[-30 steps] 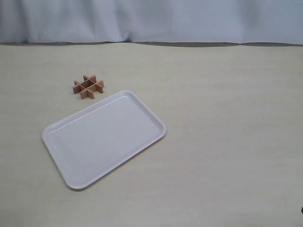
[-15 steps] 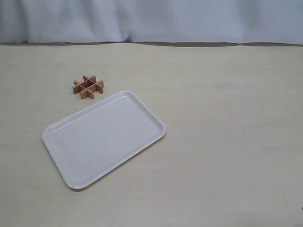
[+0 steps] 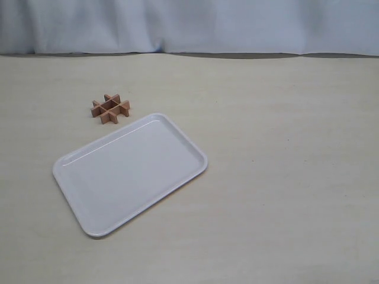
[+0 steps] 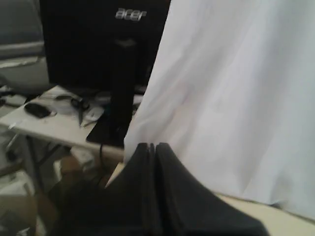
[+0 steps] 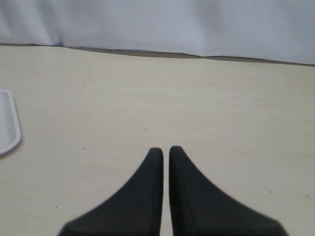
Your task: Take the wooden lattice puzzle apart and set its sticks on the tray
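My left gripper (image 4: pixel 153 147) has its fingers pressed together on nothing. Its camera looks past a white cloth (image 4: pixel 231 83) at a monitor (image 4: pixel 98 44), so I judge it is swinging up and away from the work.

On the left of the table (image 3: pixel 284 177), the wooden lattice puzzle (image 3: pixel 111 108) sits whole, its 4 sticks locked in a hash, just beyond the far corner of the tray (image 3: pixel 130 171) and not touching it. The tray holds nothing.

My right gripper (image 5: pixel 166 150) is closed too, with only a hairline gap and nothing between the fingers. It sits low over bare table, and only a corner of the tray (image 5: pixel 7 123) shows in its view.

The 1 change is that a dark sliver at the lower right edge of the exterior view 1 second ago had shrunk half a second ago and is gone now. Puzzle and tray have not shifted. I read that as the task not yet started: 0 sticks placed, and the first reach to the puzzle is still to come.
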Robot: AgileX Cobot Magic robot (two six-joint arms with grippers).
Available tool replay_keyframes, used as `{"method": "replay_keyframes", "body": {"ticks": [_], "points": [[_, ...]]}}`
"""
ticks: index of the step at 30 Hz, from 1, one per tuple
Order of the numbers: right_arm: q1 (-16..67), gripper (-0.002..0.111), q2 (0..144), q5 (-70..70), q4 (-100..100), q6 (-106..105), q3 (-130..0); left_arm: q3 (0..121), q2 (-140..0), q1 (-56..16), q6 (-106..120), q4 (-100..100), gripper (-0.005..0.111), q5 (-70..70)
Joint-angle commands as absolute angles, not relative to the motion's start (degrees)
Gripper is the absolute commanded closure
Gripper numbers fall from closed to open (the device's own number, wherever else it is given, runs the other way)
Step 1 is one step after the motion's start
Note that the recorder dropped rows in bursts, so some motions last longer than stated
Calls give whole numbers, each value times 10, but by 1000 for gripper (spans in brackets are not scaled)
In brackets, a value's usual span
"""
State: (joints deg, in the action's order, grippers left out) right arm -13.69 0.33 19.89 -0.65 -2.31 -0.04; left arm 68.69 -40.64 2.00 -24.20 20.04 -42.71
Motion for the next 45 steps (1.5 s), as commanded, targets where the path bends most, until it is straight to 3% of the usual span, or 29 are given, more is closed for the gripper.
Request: {"method": "replay_keyframes", "body": {"ticks": [1,13,20,26,30,38,45], "points": [[-139,104,0,198,-7,-21,0,826,-551,20,-225,201,107,-527],[-139,104,0,198,-7,-21,0,882,-719,20,-205,44,107,-362],[-139,104,0,198,-7,-21,0,882,-952,20,228,-319,107,-494],[-139,104,0,198,-7,-21,0,882,-1077,-25,422,-338,107,-537],[-139,104,0,198,-7,-21,0,882,-1122,-78,447,-250,106,-533],[-139,104,0,198,-7,-21,0,882,-1155,-98,392,-159,63,-508],[-139,104,0,198,-7,-21,0,882,-1198,-98,280,-64,61,-481]]}}
